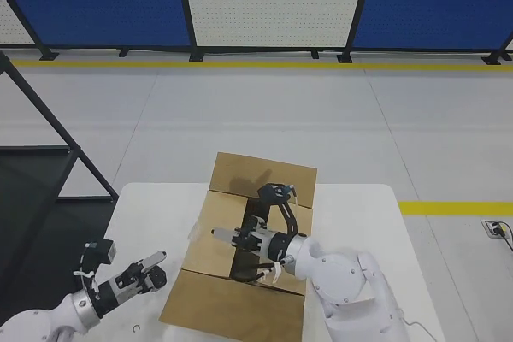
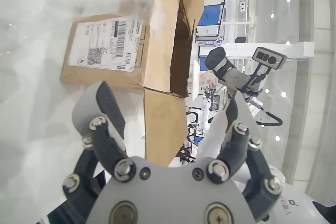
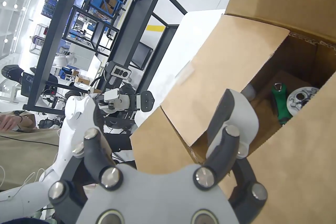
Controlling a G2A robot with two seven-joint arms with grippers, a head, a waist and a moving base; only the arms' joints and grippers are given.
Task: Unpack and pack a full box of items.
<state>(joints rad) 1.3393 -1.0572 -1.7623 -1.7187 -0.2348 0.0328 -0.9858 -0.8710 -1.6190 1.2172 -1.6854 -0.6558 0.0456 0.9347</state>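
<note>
Presently right tool point(image 3: 160, 117) spread wide above box point(image 3: 231, 51), left tool point(image 2: 169, 96) spread, empty

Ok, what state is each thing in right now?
Box: open, flaps spread.
Left end effector: open, empty, beside the box.
Right end effector: open, empty, at the box opening.
Green-handled tool: lying inside the box.
White round part: lying inside the box.
</note>
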